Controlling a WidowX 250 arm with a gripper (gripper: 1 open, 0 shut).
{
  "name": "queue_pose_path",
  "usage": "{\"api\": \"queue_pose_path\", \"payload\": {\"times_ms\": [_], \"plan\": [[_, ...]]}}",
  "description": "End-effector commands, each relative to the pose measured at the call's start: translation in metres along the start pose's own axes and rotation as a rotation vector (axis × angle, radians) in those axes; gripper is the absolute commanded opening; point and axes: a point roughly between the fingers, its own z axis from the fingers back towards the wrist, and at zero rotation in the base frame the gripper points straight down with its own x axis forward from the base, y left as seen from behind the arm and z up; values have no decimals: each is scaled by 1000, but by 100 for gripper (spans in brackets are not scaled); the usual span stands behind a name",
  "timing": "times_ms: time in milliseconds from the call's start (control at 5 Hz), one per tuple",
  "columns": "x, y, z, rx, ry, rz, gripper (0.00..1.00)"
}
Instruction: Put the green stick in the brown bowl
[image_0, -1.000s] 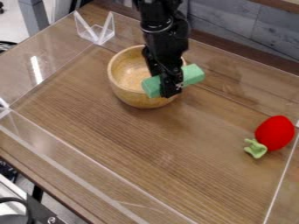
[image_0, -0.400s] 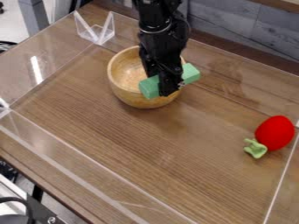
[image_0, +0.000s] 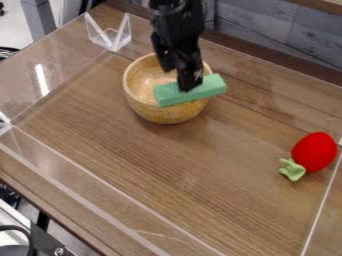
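The green stick (image_0: 190, 91) lies flat across the right rim of the brown bowl (image_0: 142, 96), one end over the inside and the other sticking out past the rim. My gripper (image_0: 186, 72) hangs just above the stick, pointing down. Its black fingers stand apart and hold nothing. The arm rises behind the bowl and hides part of its far rim.
A red strawberry toy (image_0: 315, 150) with a pale green stem lies at the right edge of the wooden table. Low clear plastic walls (image_0: 27, 150) ring the table. A small clear stand (image_0: 107, 33) sits at the back left.
The gripper has opened and risen a little. The green stick, held tilted between the fingers before, now rests flat on the bowl's right rim.
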Motion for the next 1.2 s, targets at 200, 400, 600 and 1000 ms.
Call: {"api": "queue_pose_path", "payload": {"times_ms": [200, 400, 600, 1000], "plan": [[31, 14, 67, 17, -128, 0, 100], [33, 7, 76, -9, -138, 1, 100], [35, 5, 83, -46, -136, -26, 100], [15, -8, 70, -112, -69, -39, 0]]}}
